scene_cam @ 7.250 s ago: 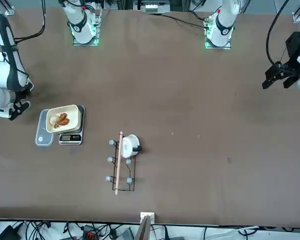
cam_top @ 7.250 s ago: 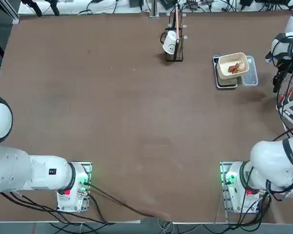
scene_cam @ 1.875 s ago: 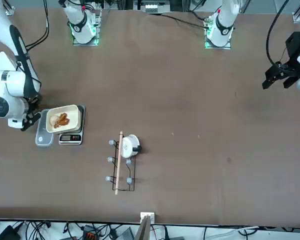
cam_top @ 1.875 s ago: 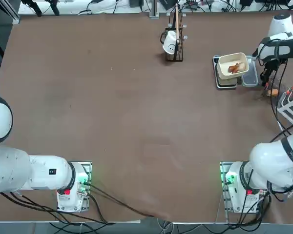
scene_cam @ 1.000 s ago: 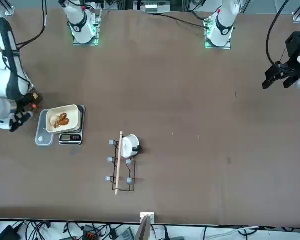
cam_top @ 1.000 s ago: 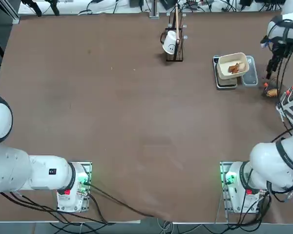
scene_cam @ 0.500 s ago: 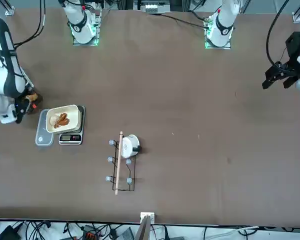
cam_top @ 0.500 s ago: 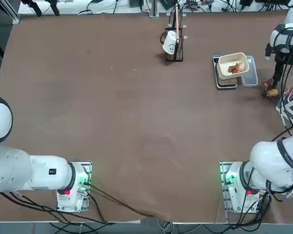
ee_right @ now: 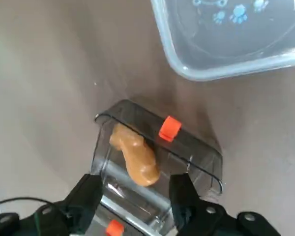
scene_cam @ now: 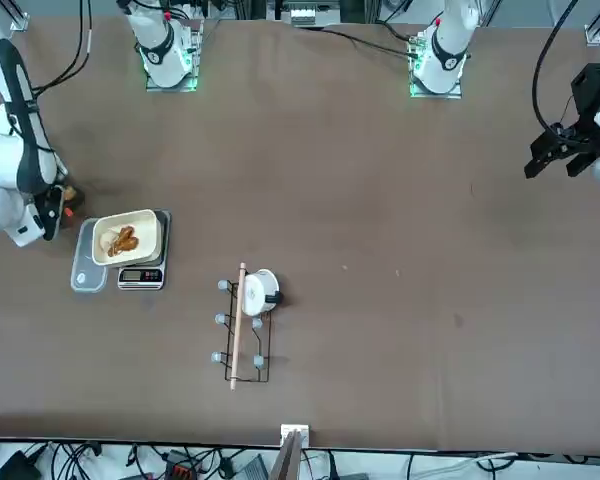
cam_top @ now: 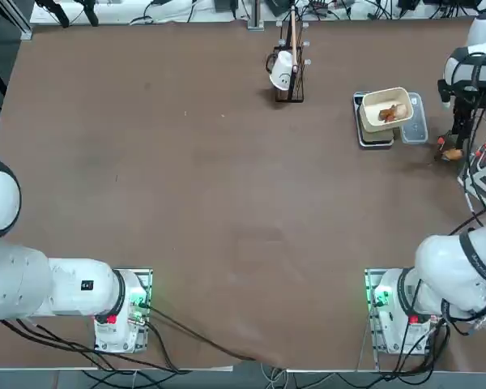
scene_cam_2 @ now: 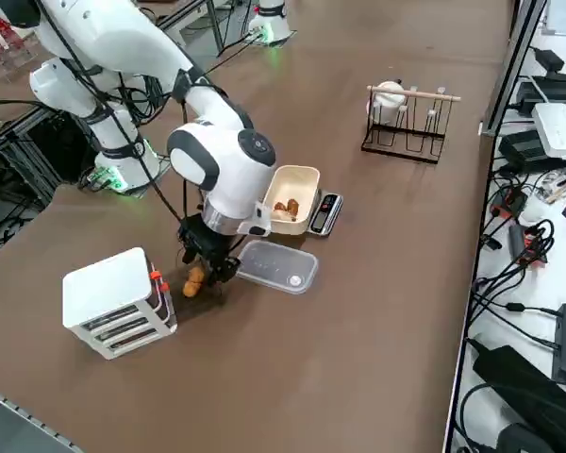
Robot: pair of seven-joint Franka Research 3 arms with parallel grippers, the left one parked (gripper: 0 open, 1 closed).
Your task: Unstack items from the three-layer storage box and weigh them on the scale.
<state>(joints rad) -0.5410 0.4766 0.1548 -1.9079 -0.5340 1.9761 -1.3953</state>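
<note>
1. Between the spread fingers of the right gripper (ee_right: pixel 136 178), the wrist view shows a smoky clear plastic drawer (ee_right: pixel 206 181) with red-orange tabs, an orange-tan, lumpy food piece (ee_right: pixel 137 158) lying in it. The claw stands wide open and grips nothing; whether a fingertip brushes the drawer, I cannot tell. That spread probably leaves room to straddle the food or the drawer's wall.

2. Toward the worktop's far right corner, the top view has a cream rounded-rectangle tray (cam_top: pixel 373 111) on the flat dark scale with a pale rim (cam_top: pixel 376 146). It presumably serves as the weighing dish, as brown food pieces (cam_top: pixel 389 113) already lie in it.

3. Beside the scale, on its side toward the worktop's right edge, the front view shows a clear plastic rectangular container (scene_cam: pixel 87 275), perhaps set aside to keep the weighing surface free.

4. Nearer the worktop's right edge, the right side view shows the white-framed storage box with grey shelves (scene_cam_2: pixel 118 300). The drawer sits out near its tabbed front, likely so the claw can reach in from above.
</note>
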